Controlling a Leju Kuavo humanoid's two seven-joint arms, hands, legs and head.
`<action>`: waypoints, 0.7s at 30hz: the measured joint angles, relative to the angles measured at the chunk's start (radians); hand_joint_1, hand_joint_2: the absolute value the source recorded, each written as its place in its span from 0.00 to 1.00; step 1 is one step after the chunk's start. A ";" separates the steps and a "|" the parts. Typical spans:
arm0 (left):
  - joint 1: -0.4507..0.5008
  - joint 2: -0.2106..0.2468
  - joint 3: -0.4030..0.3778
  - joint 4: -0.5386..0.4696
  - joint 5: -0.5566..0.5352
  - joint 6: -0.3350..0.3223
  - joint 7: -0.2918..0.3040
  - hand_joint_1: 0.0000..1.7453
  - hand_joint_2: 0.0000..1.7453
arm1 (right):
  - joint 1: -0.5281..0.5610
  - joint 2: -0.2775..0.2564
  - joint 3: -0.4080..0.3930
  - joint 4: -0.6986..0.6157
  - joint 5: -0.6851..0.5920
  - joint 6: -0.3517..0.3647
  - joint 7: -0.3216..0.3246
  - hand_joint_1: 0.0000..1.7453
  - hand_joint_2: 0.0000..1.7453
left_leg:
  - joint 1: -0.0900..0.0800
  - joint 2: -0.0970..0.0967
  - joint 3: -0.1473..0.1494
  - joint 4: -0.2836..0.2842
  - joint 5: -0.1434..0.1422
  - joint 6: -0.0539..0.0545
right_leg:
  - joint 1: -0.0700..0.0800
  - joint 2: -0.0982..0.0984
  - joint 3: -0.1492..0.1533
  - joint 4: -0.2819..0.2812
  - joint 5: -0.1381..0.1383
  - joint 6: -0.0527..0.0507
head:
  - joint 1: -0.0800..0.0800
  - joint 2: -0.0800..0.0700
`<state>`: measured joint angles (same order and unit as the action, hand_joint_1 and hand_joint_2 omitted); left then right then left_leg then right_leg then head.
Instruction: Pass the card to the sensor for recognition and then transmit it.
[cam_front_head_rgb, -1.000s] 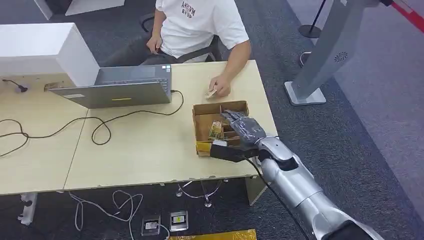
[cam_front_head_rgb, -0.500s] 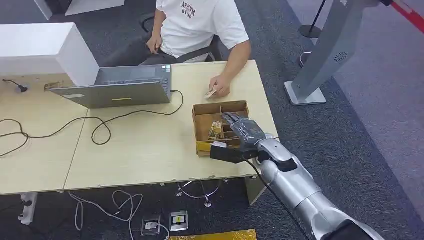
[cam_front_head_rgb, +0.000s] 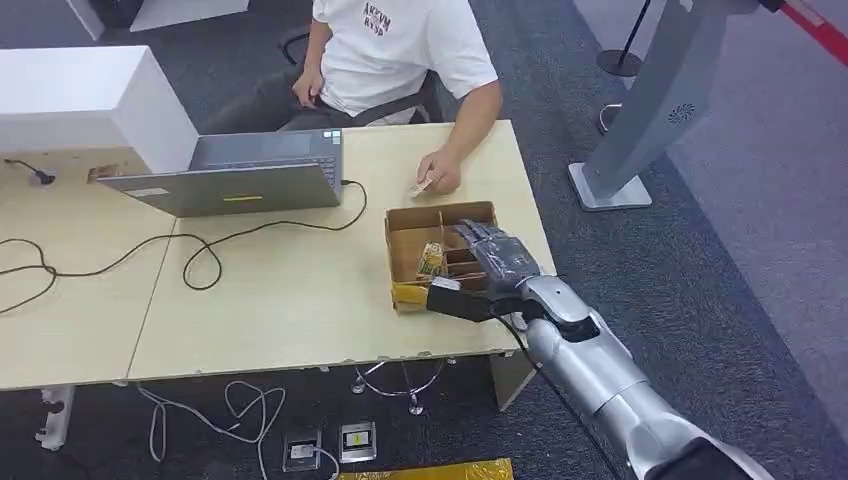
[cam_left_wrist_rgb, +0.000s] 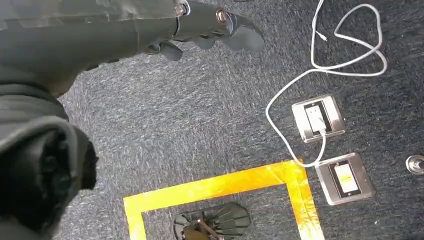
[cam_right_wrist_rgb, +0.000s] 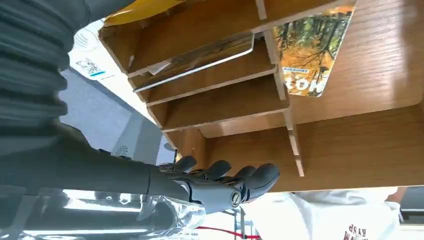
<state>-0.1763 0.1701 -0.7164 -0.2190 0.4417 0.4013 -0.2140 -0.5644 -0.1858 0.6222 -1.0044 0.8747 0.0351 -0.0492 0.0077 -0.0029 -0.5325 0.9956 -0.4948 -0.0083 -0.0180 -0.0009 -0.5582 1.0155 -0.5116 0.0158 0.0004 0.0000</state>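
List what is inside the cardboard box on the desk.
The cardboard box has wooden dividers and holds an autumn-print card and another card lying in a slot. The right hand hovers over its right side, hiding those compartments.

Counts: one cardboard box (cam_front_head_rgb: 440, 213) mid-frame, two cards inside (cam_right_wrist_rgb: 309, 55) (cam_right_wrist_rgb: 195, 59), a third card (cam_front_head_rgb: 421, 186) under the person's hand (cam_front_head_rgb: 440, 172). One laptop (cam_front_head_rgb: 240, 172), upper left. Two floor sockets (cam_left_wrist_rgb: 318, 118) (cam_left_wrist_rgb: 346, 178).

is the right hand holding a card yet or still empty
Empty: the right hand hovers over the divided box with fingers extended, nothing between them.
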 joint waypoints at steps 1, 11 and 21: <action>-0.001 0.000 0.000 0.000 0.000 0.000 0.000 0.00 0.00 | 0.000 -0.001 0.000 0.000 0.000 0.001 0.001 0.00 1.00 | 0.000 0.000 0.000 0.000 0.000 0.000 | 0.000 0.000 0.000 0.000 0.000 0.000 | 0.000 0.000; -0.006 0.003 -0.002 -0.002 -0.008 -0.003 0.000 0.00 0.00 | 0.001 -0.005 0.000 0.000 0.000 0.007 0.004 1.00 1.00 | 0.000 0.000 0.000 0.000 0.000 0.000 | 0.000 0.000 0.000 0.000 0.000 0.000 | 0.000 0.000; -0.009 0.003 -0.013 -0.002 -0.013 -0.005 0.000 0.00 0.00 | 0.006 -0.011 -0.002 -0.012 -0.012 0.007 0.007 1.00 1.00 | 0.000 0.000 0.000 0.000 0.000 0.000 | 0.000 0.000 0.000 0.000 0.000 0.000 | 0.000 0.000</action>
<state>-0.1858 0.1736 -0.7294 -0.2213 0.4284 0.3967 -0.2140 -0.5585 -0.1968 0.6207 -1.0163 0.8625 0.0423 -0.0423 0.0077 -0.0028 -0.5321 0.9956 -0.4948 -0.0083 -0.0180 -0.0007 -0.5579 1.0155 -0.5116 0.0158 0.0008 0.0000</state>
